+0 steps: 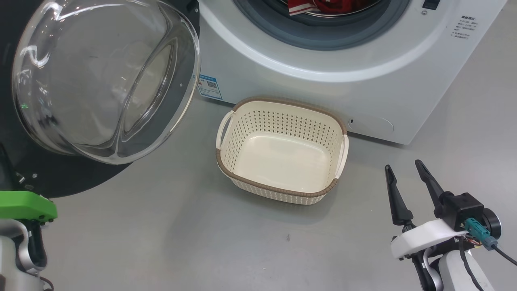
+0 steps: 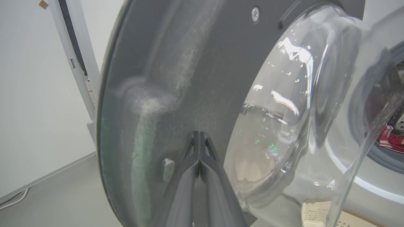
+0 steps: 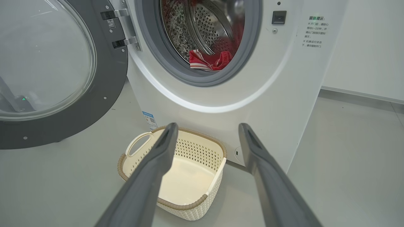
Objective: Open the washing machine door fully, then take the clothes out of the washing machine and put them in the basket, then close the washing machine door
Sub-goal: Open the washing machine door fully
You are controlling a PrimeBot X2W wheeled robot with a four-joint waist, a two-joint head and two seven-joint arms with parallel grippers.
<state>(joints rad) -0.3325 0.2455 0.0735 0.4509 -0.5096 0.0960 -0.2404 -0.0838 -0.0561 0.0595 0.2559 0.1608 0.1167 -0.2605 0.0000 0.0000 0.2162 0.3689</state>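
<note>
The washing machine door (image 1: 161, 121) is swung open to the left, its clear glass bowl (image 1: 101, 76) bulging toward me. Red clothes (image 1: 323, 6) with white trim lie at the front of the steel drum of the white washing machine (image 1: 363, 93). The empty cream basket (image 1: 278, 189) sits on the floor just before the machine. My right gripper (image 1: 403, 165) hovers open at the lower right, right of the basket. In the left wrist view my left gripper (image 2: 199, 134) is shut and empty, its tips at the door's grey inner face (image 2: 189, 63). The right wrist view shows the clothes (image 3: 208, 61), the basket (image 3: 184, 206) and the open right gripper (image 3: 208, 126).
Grey floor spreads before the basket and to the machine's right. A white wall (image 3: 363, 47) stands right of the machine. My left arm's green part (image 1: 24, 204) sits at the lower left below the door. A white frame (image 2: 75, 63) stands beyond the door's edge.
</note>
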